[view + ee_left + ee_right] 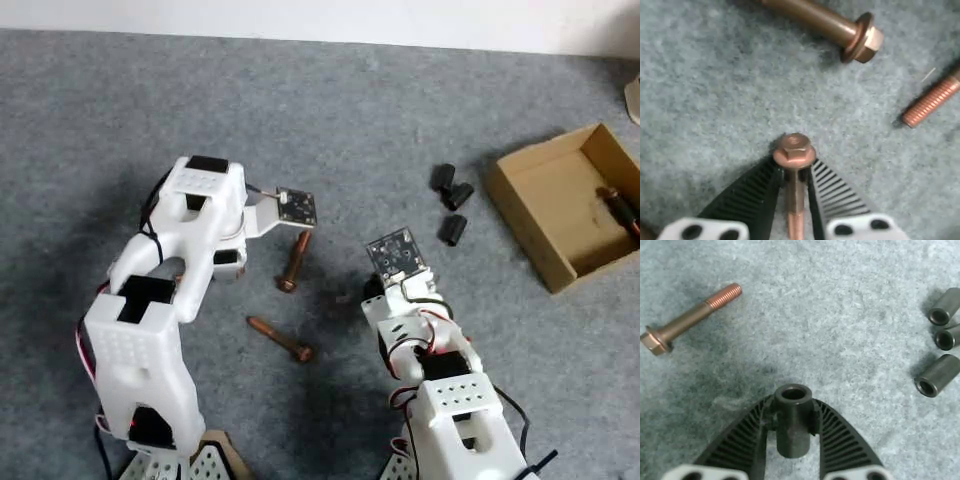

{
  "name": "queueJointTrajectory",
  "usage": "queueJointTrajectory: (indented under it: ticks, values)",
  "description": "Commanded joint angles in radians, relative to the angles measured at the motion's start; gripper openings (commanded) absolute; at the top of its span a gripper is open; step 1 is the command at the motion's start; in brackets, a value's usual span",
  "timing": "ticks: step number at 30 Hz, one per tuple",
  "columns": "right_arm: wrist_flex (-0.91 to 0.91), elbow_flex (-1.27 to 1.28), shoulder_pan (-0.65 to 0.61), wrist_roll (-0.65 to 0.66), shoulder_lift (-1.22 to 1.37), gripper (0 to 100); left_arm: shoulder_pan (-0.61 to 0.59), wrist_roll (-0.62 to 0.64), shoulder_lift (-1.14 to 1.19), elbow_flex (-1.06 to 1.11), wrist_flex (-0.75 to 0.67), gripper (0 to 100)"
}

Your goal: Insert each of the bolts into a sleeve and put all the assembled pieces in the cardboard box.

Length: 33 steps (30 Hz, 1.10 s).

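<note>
copper-toned bolt, hex-headed and flanged, is lying between the ribbed black fingers of the left gripper. the right gripper is squeezing a matte black tubular sleeve, bore facing outward. the high view is adding the open cardboard box, holding a dark piece, with three loose sleeves near it and two bolts lying on the fuzzy grey table.
</note>
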Motion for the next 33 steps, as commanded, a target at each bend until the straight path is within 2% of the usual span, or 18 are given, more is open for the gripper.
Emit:
queueJointTrajectory:
  ticks: [1,8,14,19,21,28,33]
  values:
    - [-0.024,-0.015,0.001,0.009,-0.024,0.4,0.013,0.084,0.002,-0.042,-0.009,1]
    - [-0.024,-0.015,0.001,0.009,-0.024,0.4,-0.031,0.445,-0.054,-0.122,-0.011,1]
    - [-0.022,-0.018,0.001,0.005,-0.024,0.4,-0.041,0.574,-0.119,-0.054,-0.014,1]
    - [0.048,-0.019,-0.002,0.000,-0.024,0.4,-0.041,0.700,-0.305,0.045,-0.021,1]
    - [0.073,-0.021,-0.005,-0.031,-0.024,0.4,-0.039,0.729,-0.414,0.120,-0.072,1]
    - [0.076,-0.022,-0.007,-0.040,-0.024,0.4,0.018,0.859,-0.800,0.541,-0.407,1]
    - [0.076,-0.022,-0.018,-0.040,-0.024,0.4,0.024,0.930,-0.886,0.691,-0.557,1]
